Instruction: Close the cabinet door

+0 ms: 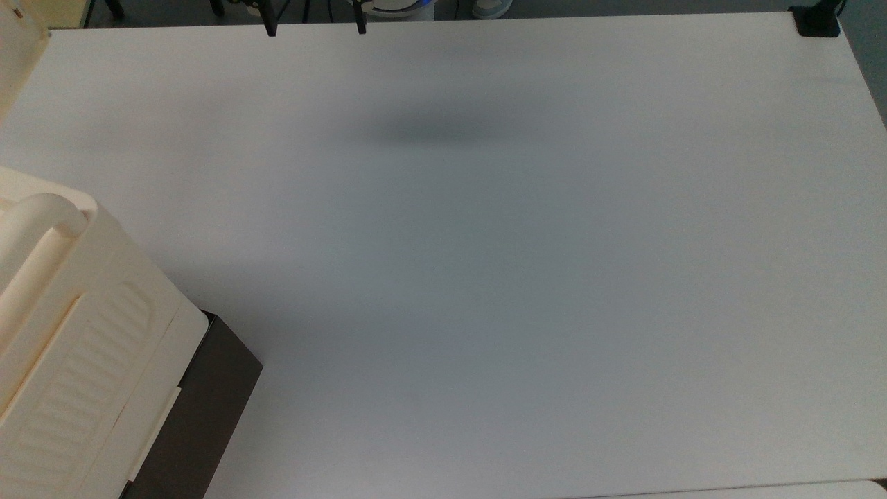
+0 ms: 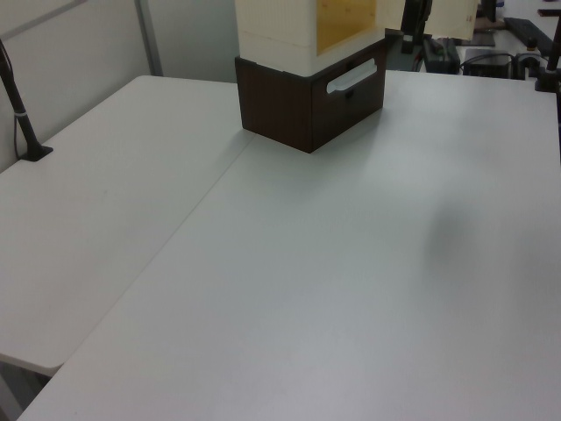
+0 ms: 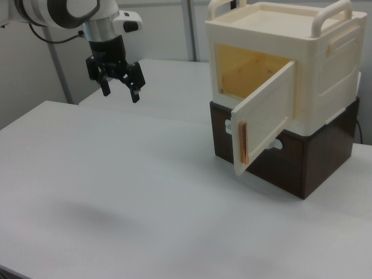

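The cabinet (image 3: 302, 70) is a cream box with two rounded bar handles, sitting on a dark brown base (image 3: 317, 163) at the right view's right. Its cabinet door (image 3: 264, 116) stands swung outward, showing a yellow inside (image 3: 250, 72); a copper strip handle (image 3: 243, 142) runs along its free edge. My gripper (image 3: 120, 92) hangs open and holding nothing above the table, well off to the right view's left of the door. In the top view the cabinet (image 1: 76, 346) fills the lower left, the door (image 1: 19, 62) is at the upper left, and the gripper (image 1: 315, 26) peeks in at the top edge.
The white table (image 1: 520, 277) stretches wide beside the cabinet. A black clamp (image 1: 818, 21) grips its far right corner in the top view. In the left view a black post (image 2: 19, 105) stands on an adjoining table at the left, and a white drawer handle (image 2: 351, 77) crosses the base.
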`<state>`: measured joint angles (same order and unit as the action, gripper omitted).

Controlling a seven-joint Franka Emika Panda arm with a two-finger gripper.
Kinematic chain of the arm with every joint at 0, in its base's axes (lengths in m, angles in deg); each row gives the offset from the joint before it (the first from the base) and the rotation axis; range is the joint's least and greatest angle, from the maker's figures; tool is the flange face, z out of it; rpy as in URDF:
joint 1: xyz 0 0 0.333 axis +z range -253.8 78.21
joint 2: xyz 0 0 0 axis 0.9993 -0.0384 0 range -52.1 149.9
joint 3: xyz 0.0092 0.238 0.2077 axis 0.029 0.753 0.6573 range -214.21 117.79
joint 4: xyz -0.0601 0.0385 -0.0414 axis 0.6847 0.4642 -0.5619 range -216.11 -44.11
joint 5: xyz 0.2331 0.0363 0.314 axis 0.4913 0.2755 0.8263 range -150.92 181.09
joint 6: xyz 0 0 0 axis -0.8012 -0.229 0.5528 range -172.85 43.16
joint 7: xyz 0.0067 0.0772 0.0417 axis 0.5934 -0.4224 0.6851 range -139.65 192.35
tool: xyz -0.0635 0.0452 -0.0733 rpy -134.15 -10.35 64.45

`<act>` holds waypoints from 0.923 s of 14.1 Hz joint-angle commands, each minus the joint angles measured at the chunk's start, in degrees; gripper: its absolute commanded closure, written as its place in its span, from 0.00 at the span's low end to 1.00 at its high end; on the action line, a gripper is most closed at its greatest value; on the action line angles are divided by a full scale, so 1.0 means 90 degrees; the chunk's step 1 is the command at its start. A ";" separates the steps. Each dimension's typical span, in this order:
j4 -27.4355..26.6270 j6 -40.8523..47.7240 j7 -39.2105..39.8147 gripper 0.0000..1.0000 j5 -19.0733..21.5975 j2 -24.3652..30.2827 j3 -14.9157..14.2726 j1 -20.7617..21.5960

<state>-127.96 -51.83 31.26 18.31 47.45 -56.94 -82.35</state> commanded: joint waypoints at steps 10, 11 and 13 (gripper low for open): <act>-0.0054 0.0023 0.0167 0.00 -0.0182 0.0044 -0.0007 0.0108; -0.0054 0.0032 0.0168 0.00 -0.0182 0.0064 -0.0016 0.0098; -0.0044 0.0032 0.0177 0.00 -0.0182 0.0083 -0.0016 0.0068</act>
<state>-127.91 -51.83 31.58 17.76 47.10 -56.94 -81.63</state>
